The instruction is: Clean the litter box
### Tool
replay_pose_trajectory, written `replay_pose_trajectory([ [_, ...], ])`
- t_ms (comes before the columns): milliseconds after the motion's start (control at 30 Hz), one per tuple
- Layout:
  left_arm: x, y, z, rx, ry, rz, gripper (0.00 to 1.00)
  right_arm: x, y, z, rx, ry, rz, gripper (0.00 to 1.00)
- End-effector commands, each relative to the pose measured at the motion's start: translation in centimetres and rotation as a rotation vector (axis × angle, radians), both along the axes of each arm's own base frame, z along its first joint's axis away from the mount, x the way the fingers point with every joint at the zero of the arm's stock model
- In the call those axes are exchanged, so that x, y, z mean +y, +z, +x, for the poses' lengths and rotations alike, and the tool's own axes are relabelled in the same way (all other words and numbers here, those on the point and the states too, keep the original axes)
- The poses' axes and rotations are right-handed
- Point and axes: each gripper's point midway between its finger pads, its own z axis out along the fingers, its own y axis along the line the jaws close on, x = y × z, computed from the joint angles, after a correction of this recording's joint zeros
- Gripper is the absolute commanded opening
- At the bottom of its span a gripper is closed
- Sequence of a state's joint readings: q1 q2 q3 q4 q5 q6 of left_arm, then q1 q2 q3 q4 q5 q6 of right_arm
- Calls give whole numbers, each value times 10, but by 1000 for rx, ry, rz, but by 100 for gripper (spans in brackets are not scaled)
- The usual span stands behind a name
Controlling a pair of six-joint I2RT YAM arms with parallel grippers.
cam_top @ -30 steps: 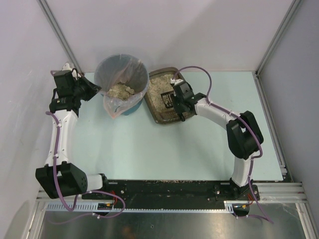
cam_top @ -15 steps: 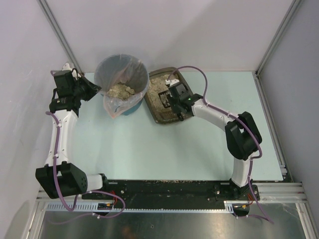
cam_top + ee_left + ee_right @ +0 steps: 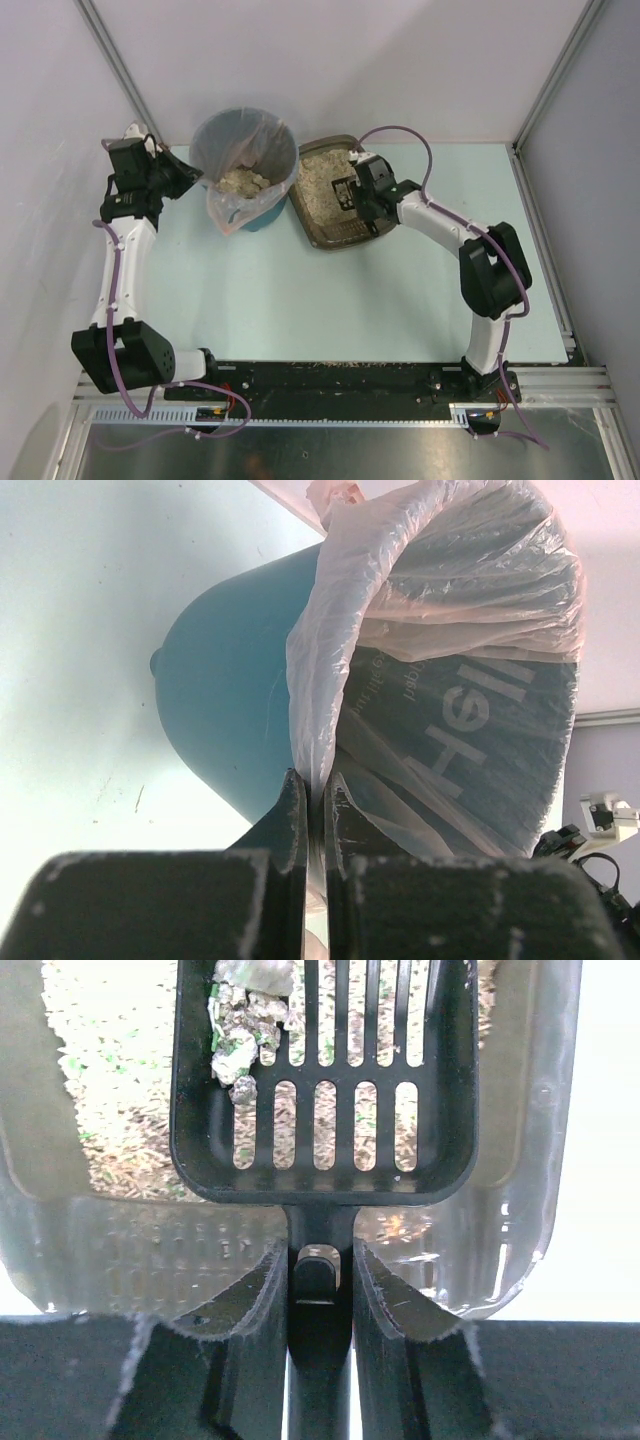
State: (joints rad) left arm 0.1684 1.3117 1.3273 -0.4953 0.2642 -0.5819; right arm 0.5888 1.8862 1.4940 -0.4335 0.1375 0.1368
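Black slotted plastic scoop [image 3: 320,1188] held tight in R end effector [image 3: 320,1260] over grey-brown rectangular plastic litter box [image 3: 520,1160]; L end effector [image 3: 315,790] pinches clear plastic liner [image 3: 330,630] of round teal bin [image 3: 230,700].

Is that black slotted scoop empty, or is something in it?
Not empty: grey clumps lie in the scoop's far left corner; the litter box's granules show through its slots.

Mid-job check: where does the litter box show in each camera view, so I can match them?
Top external: litter box at the table's back, just right of the lined bin.
Left wrist: not in it; only the lined bin shows.
Right wrist: fills the frame beneath the black scoop.
Shared landmark: the scoop in the right gripper, over the box in top and right-wrist views.
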Motion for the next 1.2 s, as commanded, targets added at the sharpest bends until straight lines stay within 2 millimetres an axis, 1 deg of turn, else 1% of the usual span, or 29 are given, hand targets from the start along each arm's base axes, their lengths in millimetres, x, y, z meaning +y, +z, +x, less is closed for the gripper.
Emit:
replay_pose_trajectory([
  [0,-7,19,6,-47,-38,20,0,-12,30,12,-46,-25,18,0],
  [33,-7,18,7,-46,-39,19,0,-7,30,11,9,-65,129,0],
  [67,-8,19,7,-46,-45,17,0,-21,22,14,40,-114,175,0],
  [100,-8,22,7,-54,-43,15,0,-15,27,19,2,-104,214,0],
  [133,-7,24,6,-61,-39,19,0,-9,29,16,-35,-44,155,0],
  [167,-6,24,4,-62,-32,22,0,16,36,9,-79,36,92,0],
  [200,-3,20,4,-53,-16,29,0,16,26,1,-60,72,-16,0],
  [233,-3,21,1,-55,-11,30,0,9,21,5,-64,46,-97,0],
  [267,-3,21,0,-55,-8,28,0,9,12,8,-28,19,-88,0],
  [300,-4,19,-1,-52,-12,21,0,-11,12,22,-7,-53,-37,0],
  [333,-5,21,-3,-56,-16,19,0,-10,10,22,41,-57,73,0],
  [367,-6,20,-3,-55,-18,20,0,-15,26,27,34,-114,187,0],
  [400,-6,19,-5,-54,-20,24,0,-13,27,32,-6,-95,231,0],
  [433,-6,19,-6,-57,-20,27,0,-10,34,32,-56,-77,186,0],
  [467,-5,18,-6,-55,-18,30,0,-5,36,30,-83,-40,123,0],
  [500,-6,15,-6,-48,-21,33,0,6,31,23,-76,36,15,0],
  [533,-7,15,-6,-48,-28,29,0,-1,25,24,-61,12,-42,0],
  [567,-8,14,-6,-46,-31,24,0,-4,15,20,-8,-17,-46,0],
  [600,-8,12,-5,-39,-32,18,0,-10,12,21,15,-37,-11,0],
  [633,-9,12,-5,-39,-34,15,0,-11,10,19,22,-42,15,0],
  [667,-9,11,-5,-38,-36,15,0,-6,19,23,-15,-37,59,0],
  [733,-7,15,-6,-50,-30,27,0,0,32,18,-49,-15,56,0],
  [800,-7,15,-8,-51,-34,42,0,0,35,15,-34,-21,45,0],
  [833,-7,15,-8,-50,-38,42,0,-2,41,18,-38,-33,48,0],
  [867,-6,14,-7,-48,-35,43,0,-3,44,15,-28,-39,45,0],
  [933,-9,12,-8,-45,-48,37,0,-4,61,15,-55,-53,63,0],
  [1000,-12,10,-8,-41,-56,38,0,-6,73,12,-69,-62,72,0],
  [1033,-12,10,-7,-40,-59,39,0,-5,85,10,-81,-71,94,0],
  [1167,-17,7,-7,-34,-81,35,0,-6,112,0,-100,-91,134,0],
])
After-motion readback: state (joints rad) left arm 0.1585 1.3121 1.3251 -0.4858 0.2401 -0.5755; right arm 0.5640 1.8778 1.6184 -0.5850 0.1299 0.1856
